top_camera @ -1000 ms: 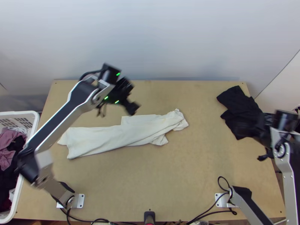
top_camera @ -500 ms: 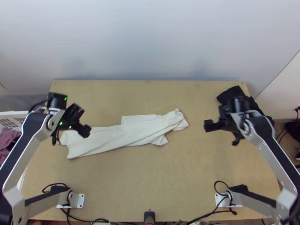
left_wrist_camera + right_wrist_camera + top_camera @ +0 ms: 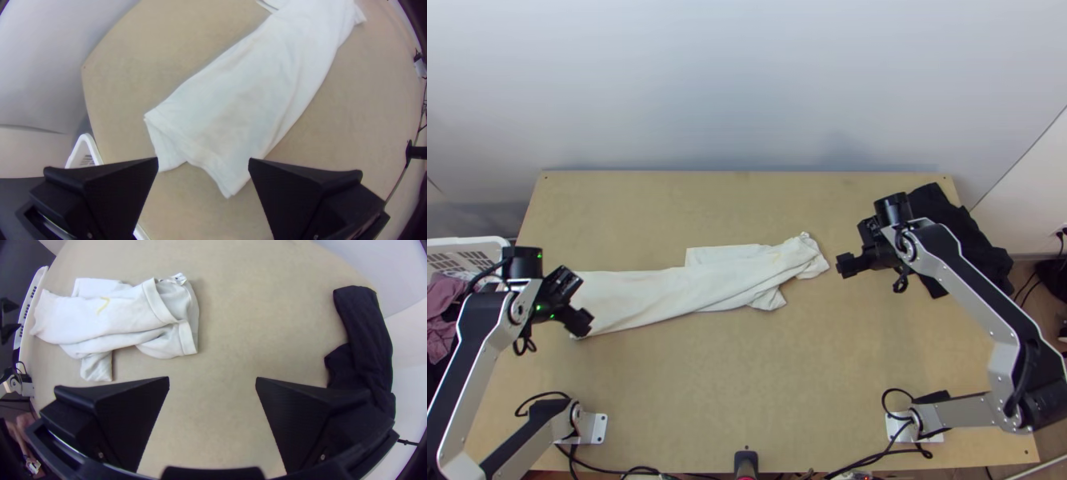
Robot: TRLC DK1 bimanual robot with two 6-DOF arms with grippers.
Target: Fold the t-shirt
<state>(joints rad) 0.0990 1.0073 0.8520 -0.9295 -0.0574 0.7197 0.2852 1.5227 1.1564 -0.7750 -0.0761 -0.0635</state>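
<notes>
The white t-shirt [image 3: 667, 296] lies as a long folded strip across the table's middle and left, its right end somewhat bunched. In the top view my left gripper [image 3: 581, 308] is above the strip's left end; my right gripper [image 3: 847, 264] is just right of the collar end. The left wrist view has my left gripper [image 3: 203, 162] open, with the hem end of the t-shirt [image 3: 240, 106] below and beyond it. In the right wrist view my right gripper [image 3: 212, 381] stands open over bare wood, the t-shirt's bunched end [image 3: 171, 315] off to one side.
A black cloth [image 3: 955, 232] lies at the table's right back edge, partly behind the right arm. A white basket [image 3: 467, 242] of clothes stands at the left edge. Bare wood [image 3: 747, 384] stretches in front of the t-shirt.
My left gripper has moved from behind the t-shirt to its left end, toward the near side. My right gripper has moved left from the table's right side. The t-shirt lies unchanged.
</notes>
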